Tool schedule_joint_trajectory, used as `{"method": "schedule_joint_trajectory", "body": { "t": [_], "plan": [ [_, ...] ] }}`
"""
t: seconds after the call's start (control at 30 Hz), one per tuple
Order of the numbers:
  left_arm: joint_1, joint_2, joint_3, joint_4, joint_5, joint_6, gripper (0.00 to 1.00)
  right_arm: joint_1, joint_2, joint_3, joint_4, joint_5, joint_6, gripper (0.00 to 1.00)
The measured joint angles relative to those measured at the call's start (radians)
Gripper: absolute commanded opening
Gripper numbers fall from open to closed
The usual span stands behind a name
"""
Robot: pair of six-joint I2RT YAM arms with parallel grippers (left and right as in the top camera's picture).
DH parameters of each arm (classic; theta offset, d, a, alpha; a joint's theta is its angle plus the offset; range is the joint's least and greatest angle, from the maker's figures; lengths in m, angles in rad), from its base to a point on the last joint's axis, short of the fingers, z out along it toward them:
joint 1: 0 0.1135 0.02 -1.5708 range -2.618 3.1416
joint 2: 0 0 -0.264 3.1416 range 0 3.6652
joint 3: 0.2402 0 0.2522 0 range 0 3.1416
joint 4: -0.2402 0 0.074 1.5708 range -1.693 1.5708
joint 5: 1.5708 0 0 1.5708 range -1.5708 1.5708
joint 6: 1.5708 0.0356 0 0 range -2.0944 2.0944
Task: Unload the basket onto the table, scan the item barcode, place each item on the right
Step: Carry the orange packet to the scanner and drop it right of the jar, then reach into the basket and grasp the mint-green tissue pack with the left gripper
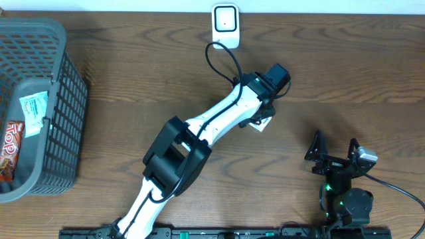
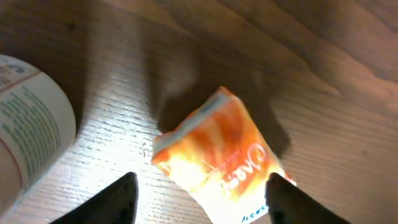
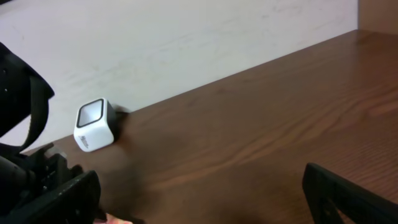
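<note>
1. Orange glossy snack packet (image 2: 217, 152) lies on the dark brown wooden table (image 1: 133, 73) near its centre, turned corner-on in the left wrist view. Print is too blurred to read.
2. Over it hangs the left gripper (image 2: 202, 196), fingers apart with the packet between them. One dark fingertip (image 2: 121, 196) is clear of the packet. The other sits at the packet's edge; can't tell if it touches.
3. White rounded container with green print (image 2: 28, 124) lies near the packet, at the left edge of that view.
4. White boxy barcode scanner (image 1: 225, 23) sits at the far table edge by the wall, well apart from the packet.
5. Front right of the table: right gripper (image 1: 334, 151), fingers spread wide, nothing between them. Its wrist camera looks toward the scanner (image 3: 94, 124).
6. Grey plastic mesh basket (image 1: 66, 99) stands at the table's left end. It holds a red wrapper (image 1: 10, 149) and a white-and-teal pack (image 1: 33, 106).
</note>
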Motion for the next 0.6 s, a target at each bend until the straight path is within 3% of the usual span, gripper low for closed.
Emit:
{"method": "schedule_joint_trajectory", "body": {
  "t": [0.17,0.37,0.6],
  "plan": [
    [0.012,-0.023,0.061,-0.019,0.0,0.113,1.0,0.0,0.0,0.0,0.0,0.0,0.0,0.99],
    [0.104,-0.212,0.229,-0.083,-0.007,0.307,0.98,0.0,0.0,0.0,0.0,0.0,0.0,0.99],
    [0.435,-0.579,0.325,-0.177,-0.168,0.484,0.98,0.0,0.0,0.0,0.0,0.0,0.0,0.99]
  ]
}}
